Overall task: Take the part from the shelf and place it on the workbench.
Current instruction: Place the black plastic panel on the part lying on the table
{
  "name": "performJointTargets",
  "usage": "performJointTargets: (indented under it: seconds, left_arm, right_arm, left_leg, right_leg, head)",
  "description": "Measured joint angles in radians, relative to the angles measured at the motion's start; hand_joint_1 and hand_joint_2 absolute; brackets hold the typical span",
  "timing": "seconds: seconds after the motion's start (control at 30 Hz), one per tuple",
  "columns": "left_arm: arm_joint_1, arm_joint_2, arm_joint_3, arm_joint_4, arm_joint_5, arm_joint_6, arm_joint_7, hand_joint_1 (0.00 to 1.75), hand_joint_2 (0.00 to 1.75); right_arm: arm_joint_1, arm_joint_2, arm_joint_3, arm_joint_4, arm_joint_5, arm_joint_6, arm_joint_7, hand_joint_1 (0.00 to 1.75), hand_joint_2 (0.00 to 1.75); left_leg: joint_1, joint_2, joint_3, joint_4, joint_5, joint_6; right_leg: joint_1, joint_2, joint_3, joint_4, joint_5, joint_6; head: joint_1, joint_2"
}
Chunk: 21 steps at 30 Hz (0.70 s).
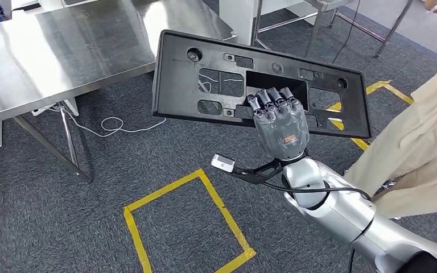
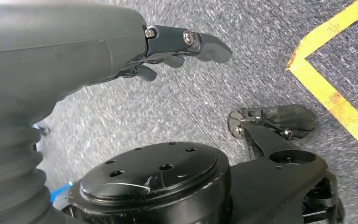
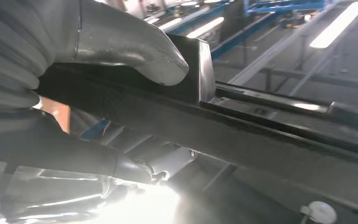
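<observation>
The part is a long black plastic panel with several cut-outs, held up tilted in the air over the carpet. My right hand grips its lower edge near the middle, fingers curled through an opening. In the right wrist view the thick thumb presses on the panel's dark edge. The stainless steel workbench stands at the upper left, its near corner just behind the panel's left end. My left hand hangs over the grey carpet with nothing in it, thumb stretched out.
A person in beige clothing stands close on the right, beside my right arm. A yellow tape square marks the carpet below the panel. A white cable lies by the workbench legs. Another table's legs stand behind.
</observation>
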Motion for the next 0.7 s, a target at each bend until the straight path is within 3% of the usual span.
performJointTargets:
  seconds: [0.03,0.07,0.1,0.17,0.2,0.27,0.33,0.4,0.43,0.47,0.53,0.57,0.7]
  left_arm:
    - [-0.001,0.001,0.000,0.000,0.001,0.001,0.000,0.00,1.75]
    - [-0.002,0.002,0.000,0.000,0.002,0.002,0.001,0.00,1.75]
    - [-0.003,0.003,0.000,0.000,0.004,0.003,0.001,0.00,1.75]
    - [-0.003,0.004,0.000,0.000,0.006,0.004,0.001,0.00,1.75]
    - [-0.002,0.004,0.000,0.000,0.007,0.004,0.002,0.00,1.75]
    - [-0.003,0.005,0.000,0.000,0.010,0.005,0.003,0.00,1.75]
    - [-0.008,0.005,0.001,0.000,0.014,0.005,0.002,0.00,1.75]
    - [-0.016,0.005,0.001,0.000,0.017,0.005,0.001,0.00,1.75]
    - [-0.017,0.005,0.001,0.000,0.017,0.005,0.000,0.00,1.75]
    - [-0.017,0.005,0.001,0.000,0.017,0.005,0.001,0.00,1.75]
    - [-0.011,0.006,0.002,0.000,0.012,0.007,0.003,0.00,1.75]
    - [-0.008,0.007,0.003,0.000,0.008,0.007,0.005,0.00,1.75]
    - [-0.004,0.008,0.010,0.000,-0.004,0.008,0.008,0.00,1.75]
  right_arm:
    - [0.000,0.002,0.001,0.002,0.000,-0.001,-0.004,1.75,1.75]
    - [0.001,0.004,0.001,0.004,0.000,-0.002,-0.008,1.75,1.75]
    - [0.004,0.006,0.002,0.006,0.000,-0.004,-0.011,1.75,1.75]
    - [0.006,0.012,0.002,0.010,0.000,-0.005,-0.013,1.75,1.75]
    - [0.006,0.015,0.002,0.011,-0.001,-0.006,-0.013,1.75,1.75]
    - [0.004,0.023,0.001,0.013,-0.001,-0.006,-0.014,1.75,1.75]
    - [0.004,0.028,0.000,0.015,-0.001,-0.005,-0.017,1.75,1.75]
    - [0.004,0.033,0.001,0.020,-0.001,-0.003,-0.022,1.75,1.75]
    - [0.005,0.037,0.001,0.022,-0.001,-0.003,-0.027,1.75,1.75]
    - [0.006,0.043,0.000,0.023,-0.001,-0.004,-0.034,1.75,1.75]
    - [0.015,0.060,-0.013,0.025,-0.001,-0.011,-0.077,1.75,1.75]
    - [0.029,0.072,-0.028,0.025,-0.001,-0.018,-0.121,1.75,1.75]
    - [0.114,0.141,-0.137,0.027,0.000,-0.041,-0.325,1.75,1.75]
  left_leg:
    - [0.002,-0.011,-0.004,0.011,-0.008,-0.011]
    - [0.002,-0.020,-0.011,0.022,-0.014,-0.020]
    - [0.001,-0.027,-0.017,0.029,-0.017,-0.026]
    - [0.003,-0.038,-0.026,0.033,-0.020,-0.031]
    - [0.004,-0.030,-0.028,0.040,-0.025,-0.035]
    - [0.006,0.009,-0.052,0.097,-0.055,-0.046]
    - [0.006,0.048,-0.115,0.222,-0.105,-0.055]
    - [0.006,0.057,-0.165,0.312,-0.125,-0.055]
    - [0.006,0.057,-0.165,0.308,-0.108,-0.052]
    - [0.005,0.058,-0.148,0.265,-0.074,-0.046]
    - [0.001,0.066,-0.092,0.141,-0.007,-0.028]
    - [-0.003,0.071,-0.072,0.095,0.009,-0.020]
    - [-0.010,0.073,-0.045,0.036,-0.001,0.000]
  right_leg:
    - [-0.005,0.013,0.030,-0.057,0.020,0.008]
    - [-0.009,0.024,0.049,-0.092,0.030,0.007]
    - [-0.009,0.031,0.055,-0.104,0.029,0.000]
    - [-0.009,0.023,0.054,-0.099,0.025,-0.019]
    - [-0.009,0.017,0.055,-0.099,0.023,-0.025]
    - [-0.010,0.003,0.063,-0.100,0.017,-0.036]
    - [-0.004,-0.015,0.072,-0.100,0.010,-0.047]
    - [0.001,-0.031,0.079,-0.100,0.003,-0.055]
    - [0.004,-0.036,0.082,-0.100,0.000,-0.058]
    - [0.007,-0.039,0.086,-0.100,-0.003,-0.059]
    - [0.012,-0.043,0.093,-0.104,-0.007,-0.060]
    - [0.014,-0.044,0.094,-0.106,-0.007,-0.058]
    - [0.020,-0.053,0.094,-0.116,-0.008,-0.046]
  head:
    - [0.003,0.000]
    - [0.004,0.000]
    - [0.004,0.000]
    - [0.001,0.000]
    - [-0.001,0.000]
    - [-0.006,0.000]
    - [-0.011,0.000]
    - [-0.011,0.000]
    - [-0.012,0.000]
    - [-0.012,0.000]
    - [-0.010,0.000]
    - [-0.010,0.000]
    - [-0.015,0.000]
